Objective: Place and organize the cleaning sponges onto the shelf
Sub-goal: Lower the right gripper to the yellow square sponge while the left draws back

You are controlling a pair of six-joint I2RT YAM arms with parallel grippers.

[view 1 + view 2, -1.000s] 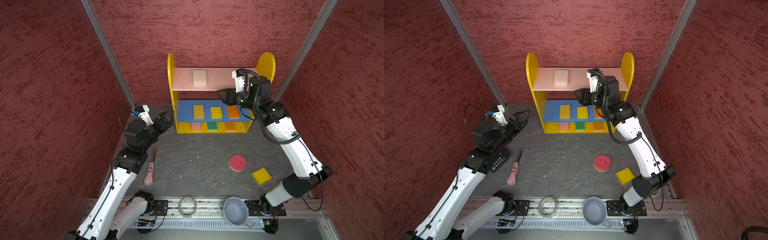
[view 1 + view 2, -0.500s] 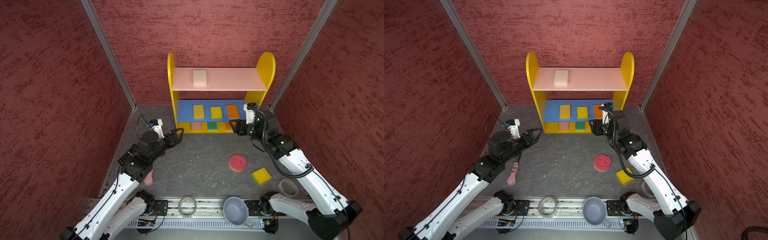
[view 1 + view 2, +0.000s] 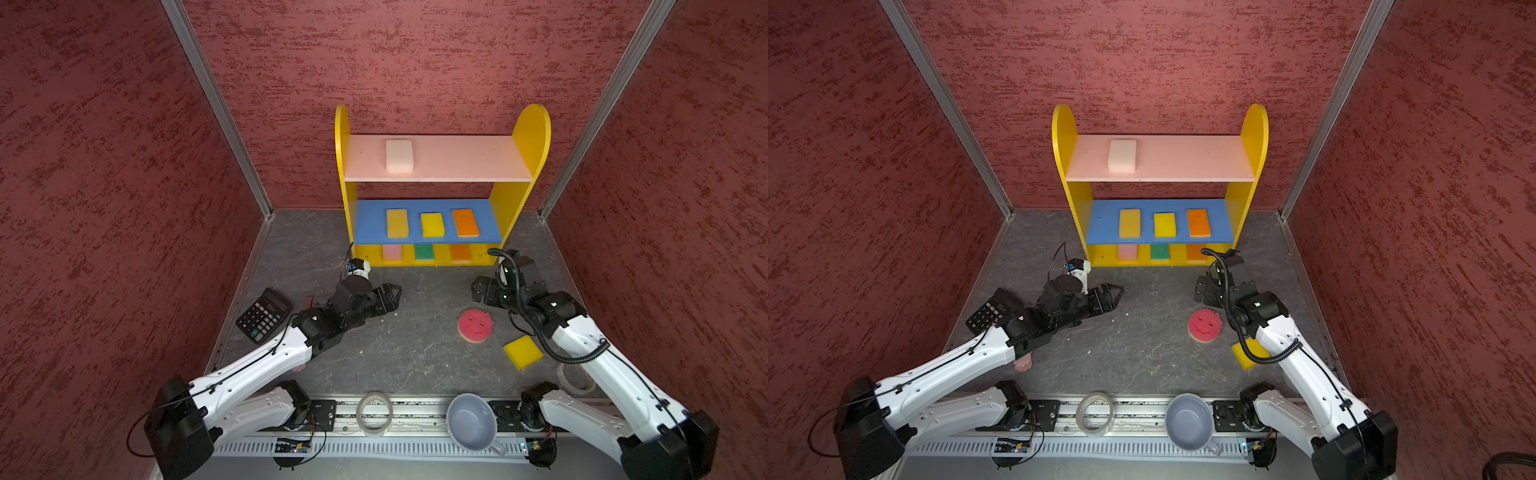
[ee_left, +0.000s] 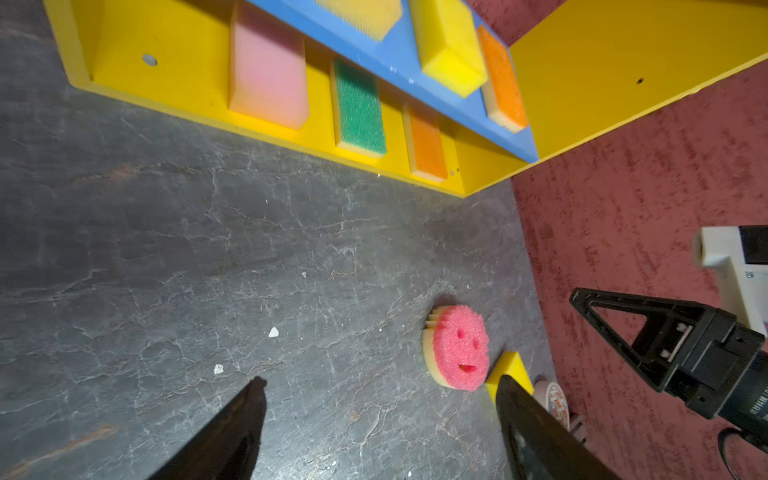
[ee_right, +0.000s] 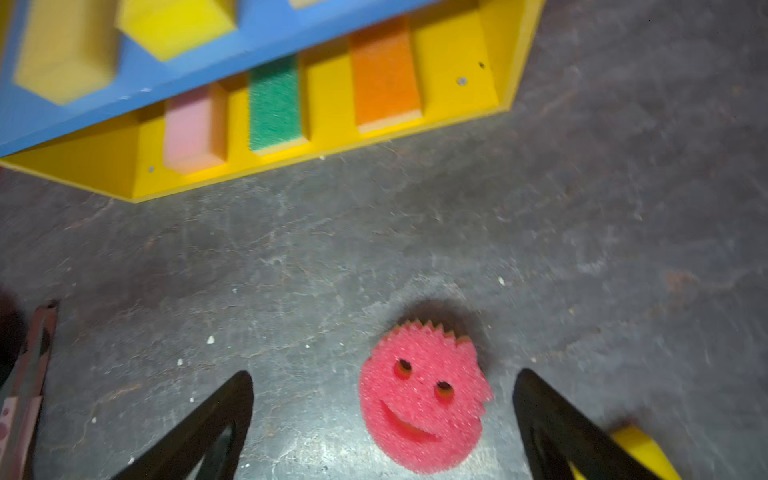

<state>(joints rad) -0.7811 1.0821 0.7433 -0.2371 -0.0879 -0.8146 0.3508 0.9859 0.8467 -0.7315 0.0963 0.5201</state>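
The shelf [image 3: 465,158] stands at the back. A white sponge [image 3: 399,155] lies on its pink top board. Two yellow sponges [image 3: 397,223] and an orange one [image 3: 465,222] lie on the blue board. Pink [image 3: 392,252], green [image 3: 424,252] and orange [image 3: 460,252] sponges sit on the base. On the floor lie the round smiley sponge [image 3: 475,325] and a yellow sponge [image 3: 523,352]. My right gripper [image 3: 480,291] hangs open just behind the smiley sponge [image 5: 422,399], which shows between its spread fingers [image 5: 540,407]. My left gripper [image 3: 392,293] is open and empty over bare floor.
A black calculator [image 3: 264,314] lies by the left wall. A pink paw stick [image 3: 1022,363] peeks from under the left arm. A tape roll [image 3: 374,413] and a grey cup [image 3: 471,422] sit at the front rail, another tape roll [image 3: 575,376] under the right arm.
My right gripper left the shelf's middle board, came down high over the floor behind the smiley sponge and opened wider. My left gripper swung from the left wall toward the middle.
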